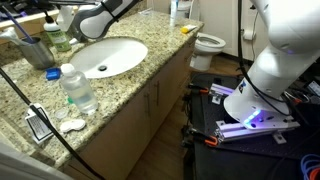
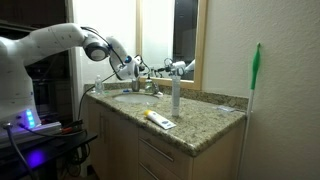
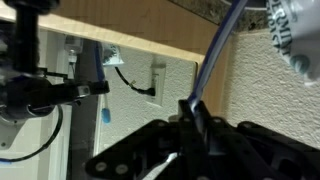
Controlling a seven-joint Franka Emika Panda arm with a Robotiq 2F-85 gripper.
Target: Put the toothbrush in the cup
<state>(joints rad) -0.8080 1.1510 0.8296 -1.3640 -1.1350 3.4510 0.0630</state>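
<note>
In the wrist view my gripper (image 3: pixel 195 118) is shut on the toothbrush (image 3: pixel 213 62), a thin bluish-white stick that slants up to the right from between the black fingers. In an exterior view the gripper (image 1: pixel 68 20) hangs over the back of the counter, behind the sink and just right of the grey-green cup (image 1: pixel 36 50). The cup stands upright at the counter's left end. In an exterior view the gripper (image 2: pixel 132 69) is above the faucet area. The toothbrush shows as a thin bluish stick in one exterior view.
A clear water bottle with a white cap (image 1: pixel 76 88) stands beside the sink (image 1: pixel 105 57). A yellow object (image 2: pixel 156 118) lies near the counter's front edge. The faucet (image 2: pixel 150 86), a mirror and the wall lie behind. A toilet (image 1: pixel 208 43) is beyond the counter.
</note>
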